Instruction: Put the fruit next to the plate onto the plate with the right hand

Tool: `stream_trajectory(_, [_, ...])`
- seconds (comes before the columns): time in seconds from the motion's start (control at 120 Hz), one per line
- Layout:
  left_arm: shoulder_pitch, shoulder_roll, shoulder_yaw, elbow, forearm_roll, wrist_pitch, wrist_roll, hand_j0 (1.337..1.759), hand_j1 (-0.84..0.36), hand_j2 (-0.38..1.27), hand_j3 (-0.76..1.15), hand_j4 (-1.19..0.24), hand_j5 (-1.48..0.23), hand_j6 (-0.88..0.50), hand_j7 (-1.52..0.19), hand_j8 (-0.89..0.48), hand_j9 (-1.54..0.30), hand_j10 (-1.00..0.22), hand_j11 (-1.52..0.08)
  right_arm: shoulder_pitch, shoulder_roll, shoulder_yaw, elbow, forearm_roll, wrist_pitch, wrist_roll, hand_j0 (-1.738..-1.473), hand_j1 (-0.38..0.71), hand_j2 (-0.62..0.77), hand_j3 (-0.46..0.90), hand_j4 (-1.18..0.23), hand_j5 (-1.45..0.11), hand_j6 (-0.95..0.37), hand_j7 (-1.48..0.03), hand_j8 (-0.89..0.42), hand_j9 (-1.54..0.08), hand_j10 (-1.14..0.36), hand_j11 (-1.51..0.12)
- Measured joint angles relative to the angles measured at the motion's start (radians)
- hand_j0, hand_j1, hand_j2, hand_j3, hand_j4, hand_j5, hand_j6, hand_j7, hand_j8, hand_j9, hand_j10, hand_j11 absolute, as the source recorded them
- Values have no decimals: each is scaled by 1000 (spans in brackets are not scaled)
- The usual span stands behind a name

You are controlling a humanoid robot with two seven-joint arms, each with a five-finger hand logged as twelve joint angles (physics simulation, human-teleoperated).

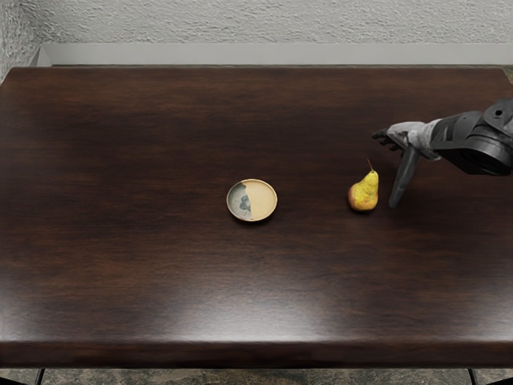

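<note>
On the counter (160,297), the upright pear (364,192) stands just left of the right robot hand (407,144), fingers spread, empty.

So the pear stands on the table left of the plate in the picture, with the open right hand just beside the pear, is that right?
Not quite: the head view shows the pear on the table right of the plate, not left. The open right hand is indeed just beside the pear.
</note>
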Motion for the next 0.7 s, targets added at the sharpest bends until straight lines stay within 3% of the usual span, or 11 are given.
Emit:
stream_trajectory(0.317, [0, 0, 1, 0, 0, 0, 0, 1658, 337, 2, 0, -10, -13, -10, -13, -10, -13, -10, -13, -15, 25, -75, 60, -64, -196, 0, -1658, -349, 1, 0, -3, 0, -4, 0, -3, 0, -2, 0])
stream_trajectory(0.7, [0, 0, 0, 0, 0, 0, 0, 1658, 337, 2, 0, -10, -13, -10, -13, -10, -13, -10, -13, -18, -56, -126, 263, -83, -332, 0, -1658, -349, 1, 0, -3, -1, -4, 0, -3, 0, -2, 0])
